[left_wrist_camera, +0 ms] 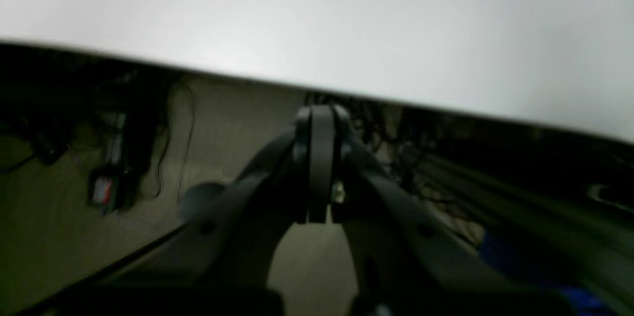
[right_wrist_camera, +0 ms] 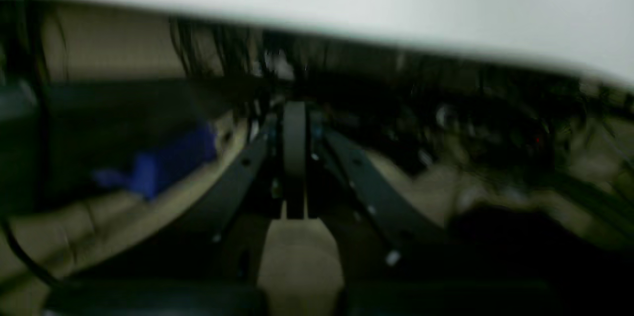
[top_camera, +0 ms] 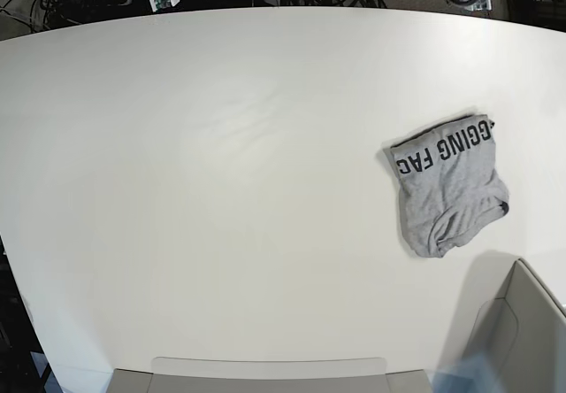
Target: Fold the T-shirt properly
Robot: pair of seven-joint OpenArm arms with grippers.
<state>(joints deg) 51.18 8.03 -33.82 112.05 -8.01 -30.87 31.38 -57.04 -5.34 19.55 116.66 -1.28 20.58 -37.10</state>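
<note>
Heather-grey short-sleeved cotton T-shirt (top_camera: 449,185) lies bunched into a compact, roughly folded bundle on the wide white table (top_camera: 221,189), toward that table's right side in the base view and well apart from both grippers. Black block capitals run along the bundle's upper edge; the letters that can be read are "GGING FAC", with the rest of the wording hidden by the folds. Below the lettering the fabric is plain grey, with a curved hem or sleeve opening showing at the lower edge. A pale grey open box (top_camera: 522,340) sits at the table's near right corner, close below the shirt; its inside cannot be made out. A flat grey panel (top_camera: 265,375) lies along the near edge of the table. The black left gripper (left_wrist_camera: 317,167) appears in its wrist view with its two fingers (left_wrist_camera: 322,152) pressed flat together, nothing between them; ahead of the fingertips runs the table's pale edge, and below them a beige floor with dark cables (left_wrist_camera: 173,123). The black right gripper (right_wrist_camera: 294,157) likewise has its fingers (right_wrist_camera: 295,137) closed against each other and empty; the view is blurred, with the table edge beyond the fingertips, tangled dark cables (right_wrist_camera: 376,88) under it, and a blurred blue object (right_wrist_camera: 163,165) off to the fingers' left.
</note>
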